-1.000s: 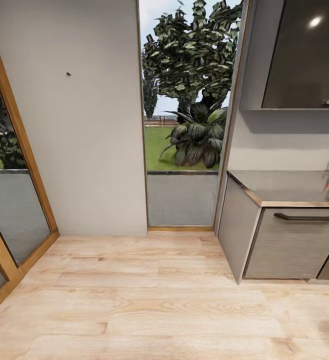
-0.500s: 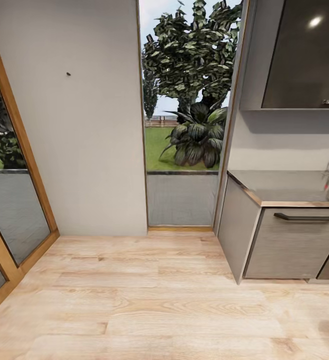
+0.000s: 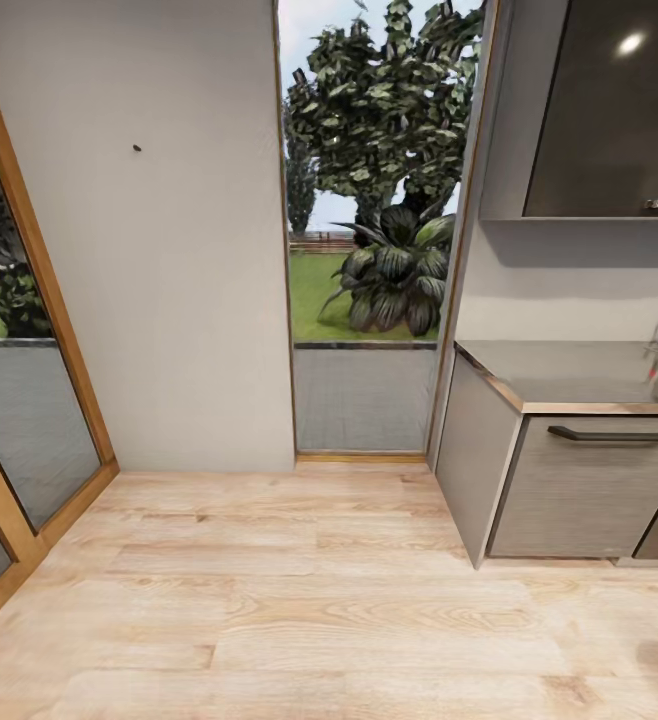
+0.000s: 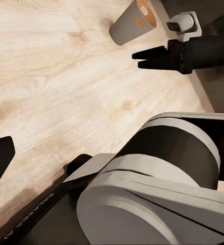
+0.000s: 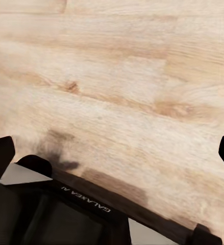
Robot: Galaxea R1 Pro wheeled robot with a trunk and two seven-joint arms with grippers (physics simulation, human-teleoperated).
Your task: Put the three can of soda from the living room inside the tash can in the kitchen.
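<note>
tash can [image 4: 132, 22] on wood floor [image 3: 319, 600]

no displacement found against the earlier head-view pictures: camera steady, with the cabinet [image 3: 586, 487], glass door frame [image 3: 31, 240] and plank floor [image 3: 299, 600] at identical positions.

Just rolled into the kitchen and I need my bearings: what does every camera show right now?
tash can: one, grey outside, coppery inside, on the floor beyond the right arm.
cabinet: one, grey with a dark bar handle, right side.
countertop: one, grey, on the cabinet.
upper cupboard: one, dark and glossy, upper right.
glass door: one, wood-framed, left.
window: one, tall, straight ahead, with greenery outside.
floor: pale wood planks.
right arm: dark, jaws apart over bare floor.
left jaws: one dark tip visible, state unclear.
robot body: grey.
</note>
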